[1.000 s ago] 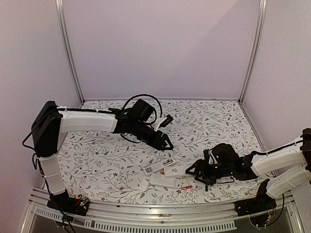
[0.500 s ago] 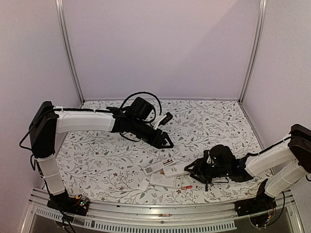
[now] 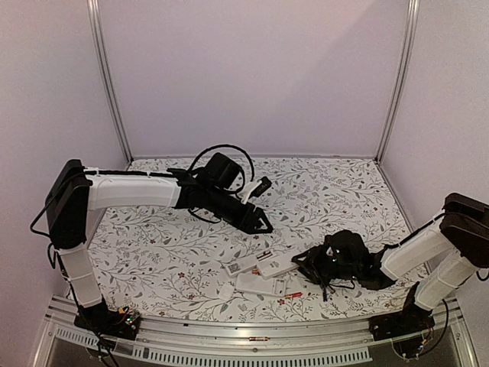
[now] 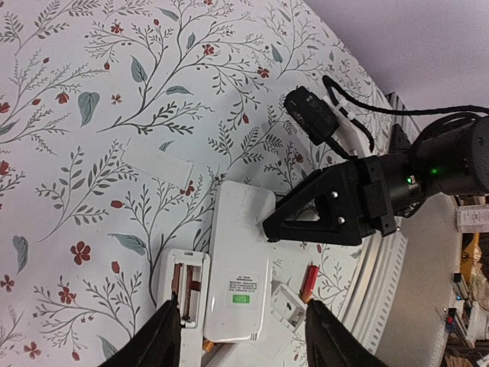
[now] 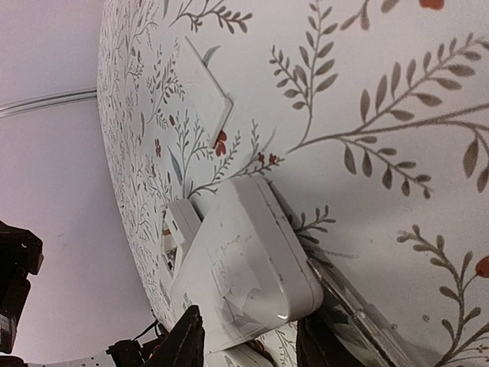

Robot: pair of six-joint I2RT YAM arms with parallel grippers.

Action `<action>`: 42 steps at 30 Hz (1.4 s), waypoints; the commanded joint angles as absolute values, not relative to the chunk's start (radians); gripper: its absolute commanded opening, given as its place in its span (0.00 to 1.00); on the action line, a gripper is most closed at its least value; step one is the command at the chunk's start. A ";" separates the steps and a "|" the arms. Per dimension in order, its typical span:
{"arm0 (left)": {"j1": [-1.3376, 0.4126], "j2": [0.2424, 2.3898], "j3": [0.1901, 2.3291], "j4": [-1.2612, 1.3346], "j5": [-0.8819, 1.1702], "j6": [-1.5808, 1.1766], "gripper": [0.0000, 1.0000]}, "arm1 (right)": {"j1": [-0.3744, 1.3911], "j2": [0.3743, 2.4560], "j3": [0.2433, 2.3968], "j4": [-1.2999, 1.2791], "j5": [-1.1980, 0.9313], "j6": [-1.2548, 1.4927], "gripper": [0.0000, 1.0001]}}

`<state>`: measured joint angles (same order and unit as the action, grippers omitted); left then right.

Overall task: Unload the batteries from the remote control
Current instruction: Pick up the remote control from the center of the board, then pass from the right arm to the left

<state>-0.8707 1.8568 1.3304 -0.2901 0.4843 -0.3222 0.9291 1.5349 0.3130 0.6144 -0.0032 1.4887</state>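
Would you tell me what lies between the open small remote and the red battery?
The larger white remote, plus a small white piece beside the red battery, seen in the left wrist view.

The left arm (image 3: 130, 191) climbs from its base at 7 o'clock to a raised shoulder at 9 o'clock. From there its white forearm runs level toward 3 o'clock and ends mid-scene. The wrist tips downward, and the left claw (image 4: 243, 340) hangs aloft with its jaws partly open, its fingers (image 4: 162, 336) dark and tapered. The right arm (image 3: 420, 243) rises from 5 o'clock, folds sharply at an elbow near 3 o'clock and stretches down toward 9 o'clock. The right claw (image 5: 246, 344) lies low with its jaws partly apart; whether they grip cannot be told.
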 commanded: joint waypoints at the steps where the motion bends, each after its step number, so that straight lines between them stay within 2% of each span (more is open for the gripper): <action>1: -0.884 1.815 1.335 -0.293 0.482 -0.315 0.55 | 0.920 1.569 0.304 0.671 0.059 1.519 0.40; 5: -0.884 1.811 1.335 -0.292 0.480 -0.313 0.55 | 0.909 1.625 0.312 0.736 0.047 1.521 0.34; 10: -0.884 1.808 1.333 -0.290 0.484 -0.314 0.55 | 0.898 1.684 0.331 0.824 0.036 1.504 0.19; 17: -0.892 1.817 1.318 -0.272 0.487 -0.317 0.55 | 0.896 1.634 0.358 0.825 0.051 1.457 0.05; 26: -0.898 1.832 1.290 -0.226 0.524 -0.339 0.56 | 0.896 1.513 0.354 0.800 0.073 1.420 0.00; 33: -0.895 1.826 1.278 -0.210 0.509 -0.343 0.75 | 0.896 1.391 0.362 0.774 0.096 1.349 0.00; 37: -0.868 1.818 1.270 -0.183 0.550 -0.369 0.78 | 0.897 1.317 0.358 0.772 0.112 1.284 0.00; 42: -0.848 1.794 1.244 -0.097 0.703 -0.413 0.79 | 0.896 1.232 0.347 0.783 0.130 1.208 0.00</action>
